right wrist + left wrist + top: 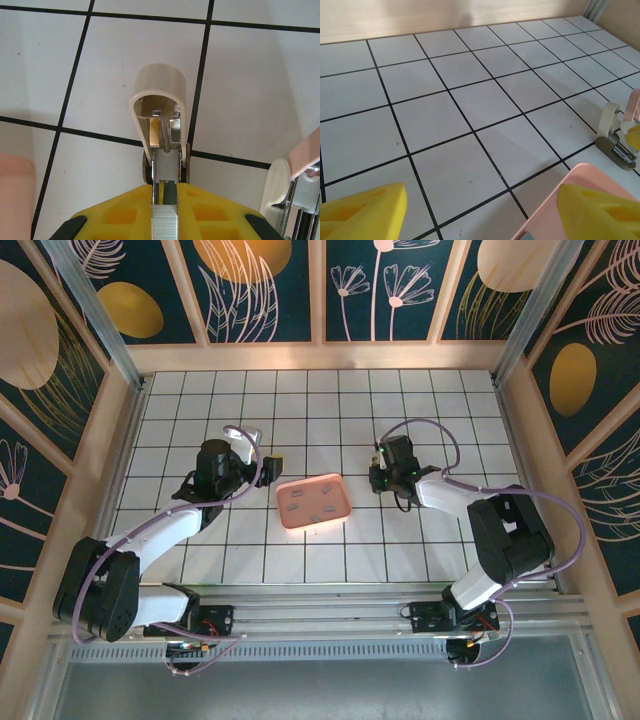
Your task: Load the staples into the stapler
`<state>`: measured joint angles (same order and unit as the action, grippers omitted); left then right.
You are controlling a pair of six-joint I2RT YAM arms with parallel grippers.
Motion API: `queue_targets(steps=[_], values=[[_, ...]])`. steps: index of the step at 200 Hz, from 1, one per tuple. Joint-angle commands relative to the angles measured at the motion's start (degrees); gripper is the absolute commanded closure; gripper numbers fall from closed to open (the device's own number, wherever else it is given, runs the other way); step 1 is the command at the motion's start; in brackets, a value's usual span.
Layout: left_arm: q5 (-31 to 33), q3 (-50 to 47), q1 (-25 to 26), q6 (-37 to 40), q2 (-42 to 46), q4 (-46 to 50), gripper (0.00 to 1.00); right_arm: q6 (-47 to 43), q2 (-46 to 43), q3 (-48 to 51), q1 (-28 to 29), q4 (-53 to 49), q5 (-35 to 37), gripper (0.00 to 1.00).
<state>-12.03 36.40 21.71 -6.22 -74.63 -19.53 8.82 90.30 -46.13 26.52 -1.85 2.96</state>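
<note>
The stapler (160,112) lies on the white tiles with its cream lid flipped up and its metal channel open toward me. My right gripper (165,195) is shut on a silver strip of staples (165,224) whose front end sits at the mouth of the channel. In the top view the right gripper (384,477) is to the right of the pink tray (282,508), which holds several loose dark staple strips (329,484). My left gripper (480,220) is open well above the floor by the tray's corner (580,175), nothing between its yellow fingers (362,212). The stapler (614,140) also shows far right in the left wrist view.
A second small item with a cream disc and a pink part (300,165) lies just right of the stapler. Wooden walls (320,355) ring the tiled floor. Open tiles stretch behind the tray and ahead of the left gripper.
</note>
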Motion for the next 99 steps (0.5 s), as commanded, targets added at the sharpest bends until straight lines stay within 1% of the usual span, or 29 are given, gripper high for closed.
queue_targets(steps=[1, 38, 99], values=[[-1.07, 0.61, 0.26, 0.1, -0.34, -1.3, 0.22, -1.15, 0.41, -0.4, 0.02, 0.67, -0.57, 0.83], [-1.15, 0.68, 0.3, 0.24, -0.42, -1.35, 0.22, -0.96, 2.02, -0.25, 0.09, 1.07, -1.7, 0.83], [-1.15, 0.75, 0.26, 0.24, -0.56, -1.34, 0.22, -1.26, 2.84, -0.12, 0.04, 1.07, -0.98, 0.83]])
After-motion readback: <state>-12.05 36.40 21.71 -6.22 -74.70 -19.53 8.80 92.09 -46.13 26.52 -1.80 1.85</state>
